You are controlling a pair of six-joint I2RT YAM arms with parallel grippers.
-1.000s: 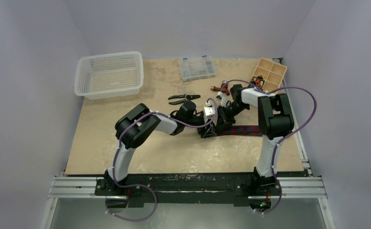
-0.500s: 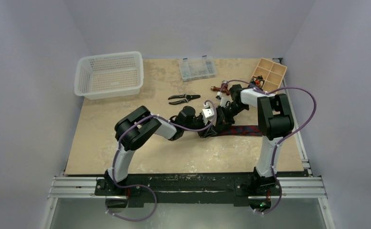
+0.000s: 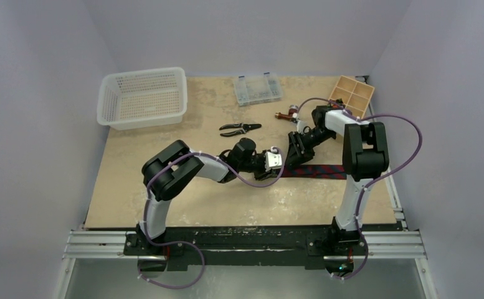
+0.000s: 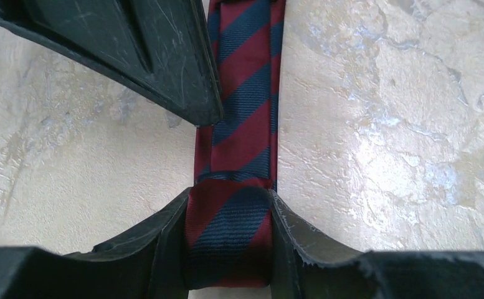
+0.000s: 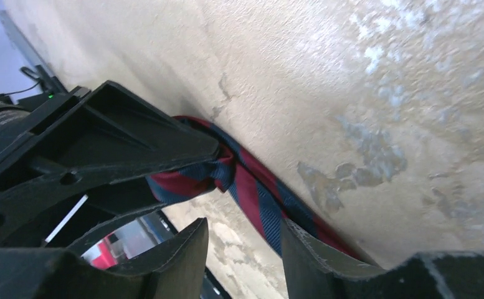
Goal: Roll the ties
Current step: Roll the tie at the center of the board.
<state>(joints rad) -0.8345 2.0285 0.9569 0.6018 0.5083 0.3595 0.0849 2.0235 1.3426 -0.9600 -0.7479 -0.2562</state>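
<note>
Since a second ago, your right hand has drawn back toward the far right; it is released, its fingers apart. On the beige surface, the navy-and-red striped tie lies flat toward the right side, its rolled end clenched in your left hand.

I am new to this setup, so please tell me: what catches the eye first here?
A red-and-navy striped tie lies flat, right of the middle of the table. The left jaws pinch its folded end, and the right jaws stand open close by.
</note>
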